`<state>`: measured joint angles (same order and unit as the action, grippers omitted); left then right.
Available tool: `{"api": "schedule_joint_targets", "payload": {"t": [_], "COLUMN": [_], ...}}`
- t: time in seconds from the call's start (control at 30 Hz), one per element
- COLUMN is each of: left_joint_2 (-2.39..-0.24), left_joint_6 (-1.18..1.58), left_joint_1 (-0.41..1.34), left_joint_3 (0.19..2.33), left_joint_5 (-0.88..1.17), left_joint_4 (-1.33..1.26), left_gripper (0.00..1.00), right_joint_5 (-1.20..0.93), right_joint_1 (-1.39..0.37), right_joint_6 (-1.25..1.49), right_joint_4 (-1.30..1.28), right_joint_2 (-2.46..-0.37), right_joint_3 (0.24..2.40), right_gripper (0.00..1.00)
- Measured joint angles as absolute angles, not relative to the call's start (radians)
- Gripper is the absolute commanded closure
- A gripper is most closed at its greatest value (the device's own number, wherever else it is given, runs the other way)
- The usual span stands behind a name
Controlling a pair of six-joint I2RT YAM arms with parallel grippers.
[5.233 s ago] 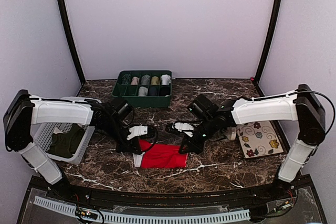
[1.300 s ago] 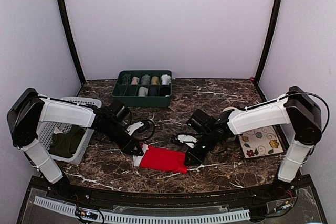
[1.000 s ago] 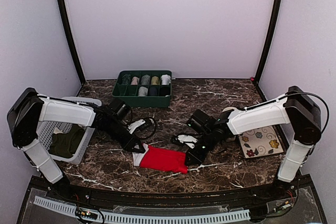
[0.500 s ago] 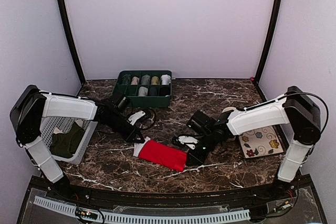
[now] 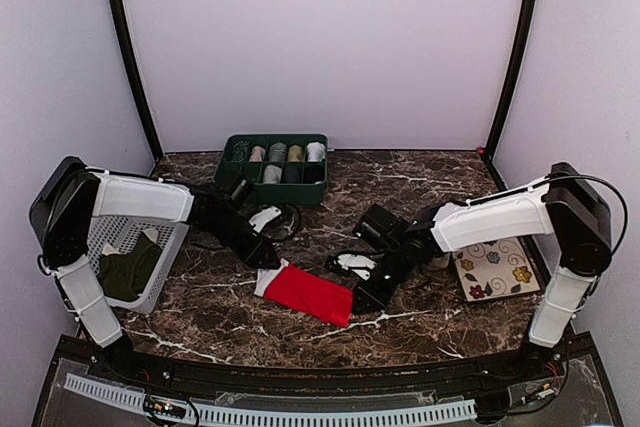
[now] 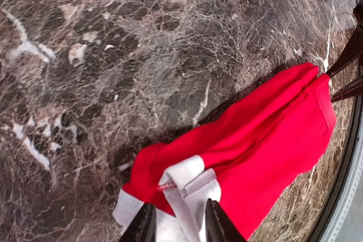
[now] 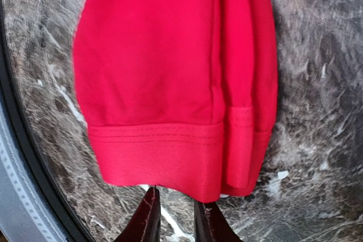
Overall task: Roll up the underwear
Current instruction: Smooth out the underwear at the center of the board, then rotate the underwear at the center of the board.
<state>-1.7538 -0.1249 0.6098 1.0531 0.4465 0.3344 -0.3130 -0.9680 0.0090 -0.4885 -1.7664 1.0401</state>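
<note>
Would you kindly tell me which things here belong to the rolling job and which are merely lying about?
For the job: red underwear, left gripper, right gripper.
Lying about: green tray, rolled garments in it, white basket, olive garment in it, flowered mat.

a dark brown marble table point(image 5: 420, 172) with white veins carries everything. near its middle, toward the front edge, lies the underwear point(image 5: 308, 292), bright red, folded into a long strip and set aslant, its left end farther back than its right. white waistband trim shows at the left end, and a stitched red hem closes the right end. at the back, left of centre, stands a dark green tray point(image 5: 270, 195) divided into compartments. a white lattice basket point(image 5: 125, 232) sits at the left edge. a pale mat point(image 5: 495, 265) printed with flowers lies flat at the right, well apart from the underwear.
</note>
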Motion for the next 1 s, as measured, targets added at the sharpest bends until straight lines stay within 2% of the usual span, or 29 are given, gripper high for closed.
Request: {"api": "schedule_joint_targets", "payload": {"t": [0.2, 0.43, 0.83, 1.0], "left_joint_2": [-1.636, -1.557, -1.565, -1.631], "left_joint_6": [-0.115, -0.034, 0.226, 0.268], "left_joint_1": [0.585, 0.613, 0.699, 0.694], "left_joint_3": [1.025, 0.976, 0.853, 0.855], "left_joint_5": [0.417, 0.404, 0.443, 0.424], "left_joint_4": [0.400, 0.535, 0.548, 0.485], "left_gripper": [0.62, 0.66, 0.75, 0.77], "right_joint_5": [-0.313, -0.311, -0.239, -0.244], "right_joint_1": [-0.965, -0.944, -0.907, -0.905], "right_joint_6": [0.016, 0.017, 0.002, -0.009], "right_joint_4": [-0.549, -0.574, -0.609, -0.607], "right_joint_2": [-1.723, -1.770, -1.926, -1.933], "right_joint_3": [1.127, 1.268, 1.305, 1.303], "right_gripper": [0.72, 0.74, 0.90, 0.93]}}
